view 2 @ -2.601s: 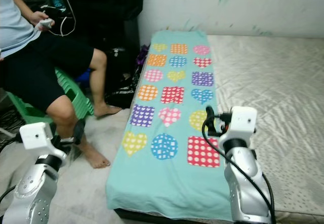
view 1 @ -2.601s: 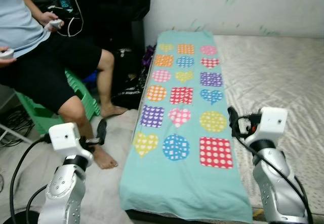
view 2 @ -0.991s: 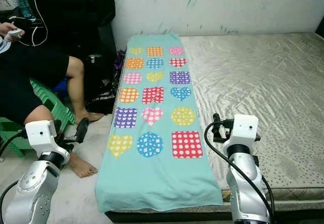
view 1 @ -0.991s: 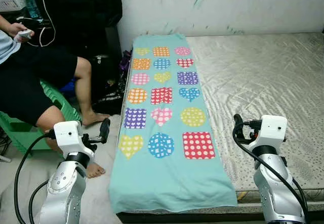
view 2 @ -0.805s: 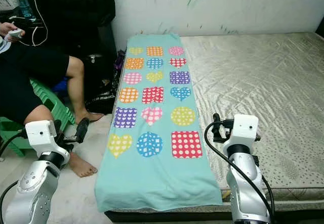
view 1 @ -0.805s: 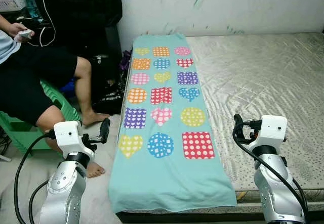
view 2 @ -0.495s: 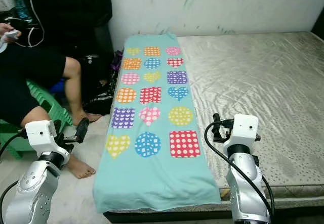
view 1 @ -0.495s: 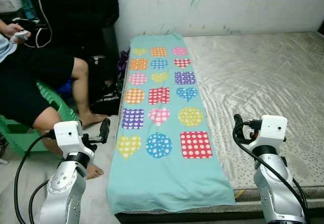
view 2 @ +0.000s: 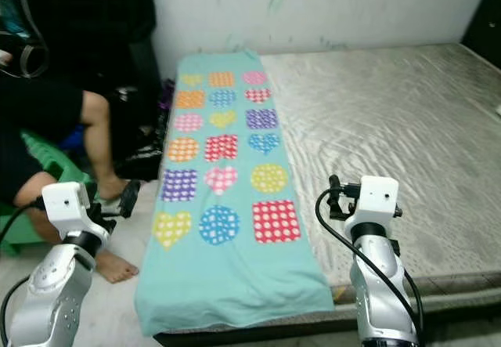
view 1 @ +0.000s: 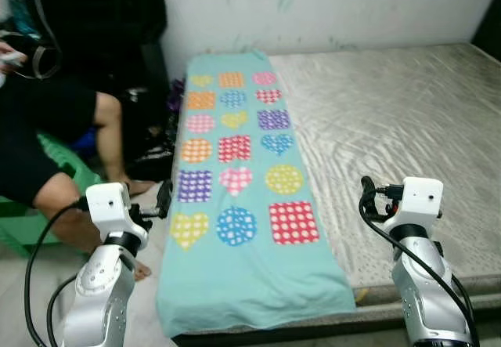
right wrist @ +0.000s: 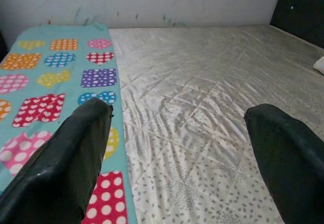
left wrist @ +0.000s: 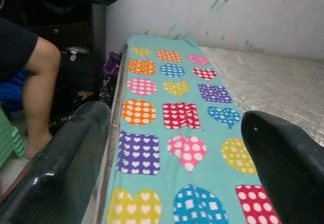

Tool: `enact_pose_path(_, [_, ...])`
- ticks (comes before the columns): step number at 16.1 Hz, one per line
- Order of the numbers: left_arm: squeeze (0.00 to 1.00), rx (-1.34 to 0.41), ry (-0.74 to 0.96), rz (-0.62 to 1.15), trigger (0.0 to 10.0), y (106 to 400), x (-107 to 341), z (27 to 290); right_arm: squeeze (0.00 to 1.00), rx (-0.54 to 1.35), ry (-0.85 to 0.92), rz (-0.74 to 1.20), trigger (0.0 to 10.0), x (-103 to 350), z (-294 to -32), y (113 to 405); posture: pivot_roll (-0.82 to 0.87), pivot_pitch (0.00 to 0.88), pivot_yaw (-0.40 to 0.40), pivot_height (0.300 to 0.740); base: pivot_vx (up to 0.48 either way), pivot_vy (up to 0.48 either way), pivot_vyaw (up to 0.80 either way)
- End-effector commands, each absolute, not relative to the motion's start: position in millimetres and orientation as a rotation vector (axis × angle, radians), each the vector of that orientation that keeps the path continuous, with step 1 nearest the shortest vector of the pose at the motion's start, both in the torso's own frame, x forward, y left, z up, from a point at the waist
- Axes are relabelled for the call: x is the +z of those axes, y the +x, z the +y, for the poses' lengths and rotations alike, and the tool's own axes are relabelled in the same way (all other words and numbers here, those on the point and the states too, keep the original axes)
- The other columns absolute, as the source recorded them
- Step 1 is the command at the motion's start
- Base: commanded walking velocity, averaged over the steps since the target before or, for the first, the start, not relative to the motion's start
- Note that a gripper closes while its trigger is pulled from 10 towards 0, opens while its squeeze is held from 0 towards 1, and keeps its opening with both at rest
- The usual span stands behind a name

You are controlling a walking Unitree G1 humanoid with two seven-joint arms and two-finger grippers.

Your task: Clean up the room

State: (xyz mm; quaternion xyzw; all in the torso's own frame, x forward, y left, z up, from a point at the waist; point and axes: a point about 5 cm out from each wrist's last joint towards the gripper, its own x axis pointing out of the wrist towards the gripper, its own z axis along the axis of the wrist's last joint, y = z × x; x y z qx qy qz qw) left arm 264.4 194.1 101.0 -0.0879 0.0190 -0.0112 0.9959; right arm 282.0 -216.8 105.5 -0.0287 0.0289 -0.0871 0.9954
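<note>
A teal blanket (view 1: 235, 182) printed with coloured hearts, circles and squares lies flat along the left strip of a bare beige mattress (view 1: 391, 120). Its near end hangs over the mattress's front edge. My left gripper (view 1: 163, 199) hovers over the floor just left of the blanket's near part. In the left wrist view it (left wrist: 174, 114) stands open, aimed along the blanket with nothing between its fingers. My right gripper (view 1: 366, 197) hangs above the mattress right of the blanket. It (right wrist: 176, 110) is open too, and holds nothing.
A person (view 1: 39, 128) in black shorts sits on a green stool (view 1: 23, 214) left of the bed, a bare foot (view 2: 117, 267) on the floor by my left arm. Dark bags (view 1: 149, 139) lean against the bed. A pale thing (view 2: 497, 110) lies at the mattress's right edge.
The camera has swung right, so the whole scene has slid left and more mattress shows on the right. Both grippers hold the same open pose. The blanket has not moved.
</note>
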Motion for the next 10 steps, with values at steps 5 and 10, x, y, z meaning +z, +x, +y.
enact_pose_path(5, [0.00,0.004,-0.158,0.058,10.0,265.0,97.5,197.2,0.00,-0.153,-0.057,0.051,10.0,106.4,-212.7,285.2,-0.07,0.000,0.057,0.740,0.000,0.000,0.00])
enact_pose_path(10, [0.00,0.001,-0.115,0.071,10.0,265.5,98.4,196.9,0.00,-0.145,-0.062,0.046,10.0,107.1,-211.3,287.4,-0.07,0.000,0.054,0.740,0.000,0.000,0.00])
